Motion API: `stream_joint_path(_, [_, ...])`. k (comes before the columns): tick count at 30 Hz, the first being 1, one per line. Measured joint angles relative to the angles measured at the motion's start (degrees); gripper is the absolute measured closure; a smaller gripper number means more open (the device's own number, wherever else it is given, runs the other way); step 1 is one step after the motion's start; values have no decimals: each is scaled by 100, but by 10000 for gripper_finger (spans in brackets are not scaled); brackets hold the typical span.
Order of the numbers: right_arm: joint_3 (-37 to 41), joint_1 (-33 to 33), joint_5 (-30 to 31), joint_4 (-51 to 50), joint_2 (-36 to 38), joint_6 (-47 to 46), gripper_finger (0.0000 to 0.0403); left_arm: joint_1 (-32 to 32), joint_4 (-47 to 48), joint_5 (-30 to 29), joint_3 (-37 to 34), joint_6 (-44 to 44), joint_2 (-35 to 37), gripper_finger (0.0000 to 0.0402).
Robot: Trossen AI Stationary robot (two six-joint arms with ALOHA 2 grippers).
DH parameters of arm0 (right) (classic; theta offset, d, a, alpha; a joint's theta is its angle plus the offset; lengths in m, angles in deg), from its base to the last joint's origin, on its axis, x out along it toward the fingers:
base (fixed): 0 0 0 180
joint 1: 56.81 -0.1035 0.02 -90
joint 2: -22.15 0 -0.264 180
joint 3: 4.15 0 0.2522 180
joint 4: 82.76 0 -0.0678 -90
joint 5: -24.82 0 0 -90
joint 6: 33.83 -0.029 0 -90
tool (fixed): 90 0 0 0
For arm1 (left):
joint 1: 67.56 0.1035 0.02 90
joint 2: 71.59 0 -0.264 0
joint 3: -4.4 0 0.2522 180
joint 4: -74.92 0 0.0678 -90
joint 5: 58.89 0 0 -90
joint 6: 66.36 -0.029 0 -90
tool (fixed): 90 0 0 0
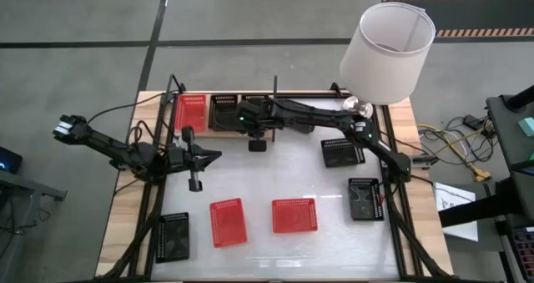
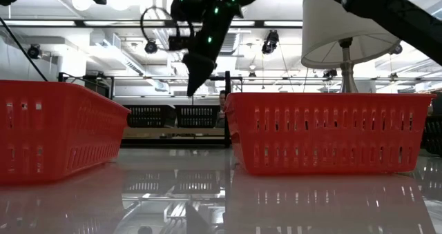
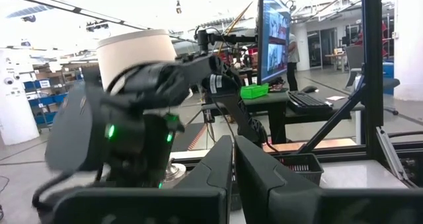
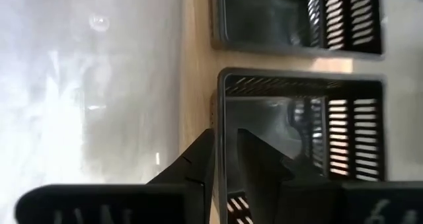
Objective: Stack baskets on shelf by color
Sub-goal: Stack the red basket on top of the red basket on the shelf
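- the right gripper (image 4: 225, 159) was empty above a black basket (image 4: 301, 128) on the shelf (image 1: 392, 116).
- the left gripper (image 1: 219, 155) was shut, holding nothing, above the table (image 1: 292, 162).

shelf (image 1: 250, 126): 1 red basket (image 1: 190, 112), 2 blk (image 1: 225, 112) | table: 2 red, 4 blk

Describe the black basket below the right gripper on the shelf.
The black basket is a shallow rectangular tray of dark plastic with slotted walls and a plain rim. It sits flat on the light-wood shelf, beside another black basket. The right gripper is above its wall, holding nothing.
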Motion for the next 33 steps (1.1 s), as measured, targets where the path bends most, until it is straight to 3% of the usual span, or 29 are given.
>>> stream_joint_path(4, [0,-131,-101,-199,233,72,364,0,-8,0,0,1,0,401])
stream_joint_path(10, [0,-458,-1052,-1183,694,-115,392,0,-50,0,0,4,-2,401])
stream_joint_path(14, [45,-941,-1155,-1961,988,-409,394,2,-63,0,0,132,-37,401])
stream_joint_path(18, [560,-1588,-1163,-1934,1479,-588,394,-1,-143,2,0,295,-208,401])
stream_joint_path(22, [1731,-2235,-1165,-1102,2255,-836,394,-1,-506,2,-1,304,-528,401])
stream_joint_path(27, [3992,-2939,-1094,1319,3461,-988,394,-5,-1003,24,25,498,-1104,401])
stream_joint_path(33, [6235,-3423,-361,3660,4669,-993,394,-3,-1600,37,169,1152,-2001,401])
